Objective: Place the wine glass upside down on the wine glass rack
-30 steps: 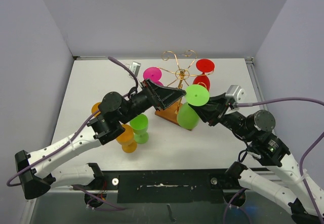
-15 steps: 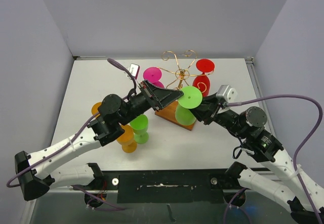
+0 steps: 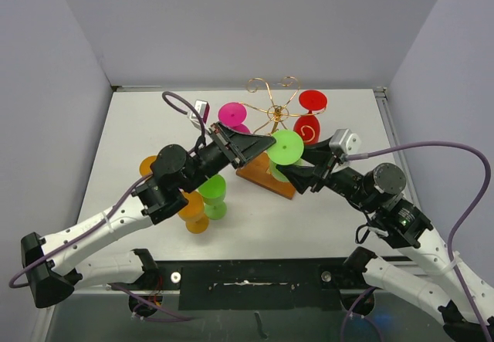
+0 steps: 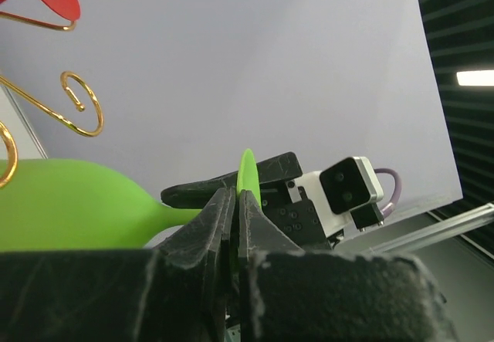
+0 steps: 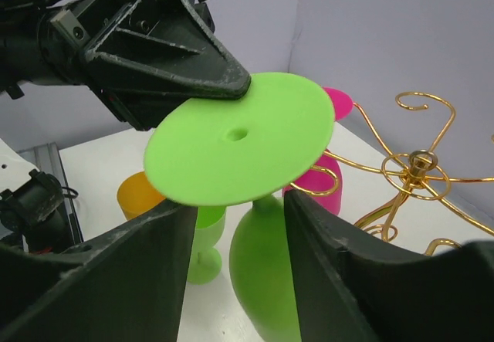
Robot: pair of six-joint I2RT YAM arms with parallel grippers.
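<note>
The green wine glass (image 3: pixel 285 147) is upside down in mid-frame of the top view, foot disc uppermost. Its bowl hangs over the near end of the wine glass rack's (image 3: pixel 276 112) brown wooden base (image 3: pixel 258 178). In the left wrist view the disc shows edge-on at centre, pinched at its rim by the left gripper (image 3: pixel 266 143), whose jaws are closed on it.

The right gripper (image 3: pixel 289 174) reaches in from the lower right. In its wrist view its two fingers (image 5: pixel 154 265) stand parted on either side of the stem and bowl, with gaps showing and no contact visible.

A pink glass (image 3: pixel 232 113) and a red glass (image 3: pixel 311 101) hang inverted on the gold wire arms, upper centre. On the white table (image 3: pixel 332 218), left of centre, an orange glass (image 3: pixel 193 207) and a second green glass (image 3: pixel 213 195) stand close together.
</note>
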